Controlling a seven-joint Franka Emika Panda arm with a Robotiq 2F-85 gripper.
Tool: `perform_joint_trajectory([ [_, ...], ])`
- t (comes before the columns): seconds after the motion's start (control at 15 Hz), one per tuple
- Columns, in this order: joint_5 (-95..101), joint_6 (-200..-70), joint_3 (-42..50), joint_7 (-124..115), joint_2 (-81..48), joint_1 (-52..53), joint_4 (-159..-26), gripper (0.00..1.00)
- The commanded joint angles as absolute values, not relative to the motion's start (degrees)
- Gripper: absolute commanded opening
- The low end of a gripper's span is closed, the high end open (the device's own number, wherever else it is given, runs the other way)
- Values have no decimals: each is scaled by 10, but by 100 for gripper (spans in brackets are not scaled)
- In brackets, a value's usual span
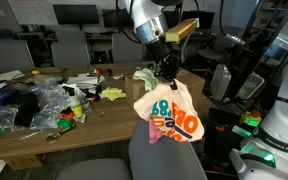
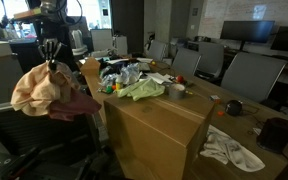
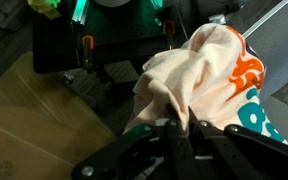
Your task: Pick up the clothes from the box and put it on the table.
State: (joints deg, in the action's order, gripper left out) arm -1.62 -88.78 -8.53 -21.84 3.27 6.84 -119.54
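Observation:
My gripper (image 1: 166, 68) (image 2: 52, 56) hangs off the table's end, shut on the top of a cream-peach garment (image 1: 170, 112) (image 2: 36, 90) with a big orange and blue print. The cloth dangles in the air below the jaws. In the wrist view, the fingers (image 3: 170, 132) pinch a bunched fold of it (image 3: 199, 75). A pink-red garment (image 2: 79, 105) lies just below and beside the hanging one. A pale yellow-green garment (image 2: 142, 90) (image 1: 143, 76) rests on the wooden table (image 2: 159, 125) (image 1: 104, 115). Brown cardboard, apparently the box (image 3: 24, 130), shows under the gripper.
Clear plastic bags and small items (image 1: 44, 100) clutter part of the table. A white cloth (image 2: 232, 150) and a dark object (image 2: 274, 133) lie at one end. Grey office chairs (image 2: 249, 75) (image 1: 169, 155) stand around. A yellow scrap (image 1: 112, 93) lies on the tabletop.

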Motion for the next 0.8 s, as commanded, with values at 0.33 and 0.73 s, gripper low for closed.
perform_joint_trajectory([
  [0.33,-45,-910,-75,-258,23,63,-1205,2],
  [0.73,-57,-914,-72,-270,27,61,-1209,56],
])
